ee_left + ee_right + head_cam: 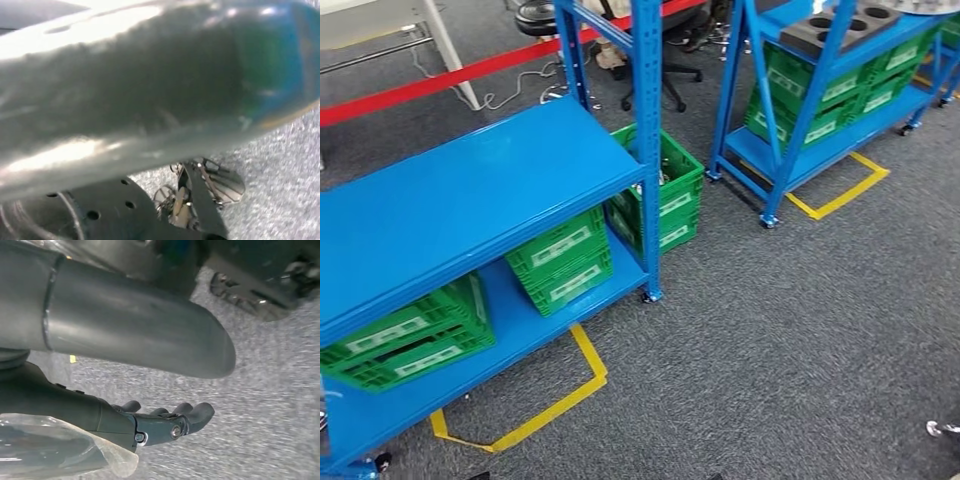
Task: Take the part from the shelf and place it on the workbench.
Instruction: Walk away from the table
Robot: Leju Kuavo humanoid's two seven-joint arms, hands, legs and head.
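Observation:
A low blue shelf (463, 195) stands at the left, its upper board bare. Green crates (561, 260) lie on its lower board. Behind its right post a green crate (675, 190) on the floor holds small metal parts, too small to make out. In the right wrist view my right hand (166, 422) hangs over grey carpet, thick grey thumb (151, 327) apart from the dark fingers (188, 415), nothing between them. In the left wrist view a blurred shiny thing lies close to the lens; my left hand's fingers are hidden.
A second blue shelf (810, 110) at the back right carries more green crates and a grey block with round holes (841, 25). Yellow tape (546, 405) marks the floor by both shelves. A red barrier band (433, 85) and an office chair (660, 60) stand behind.

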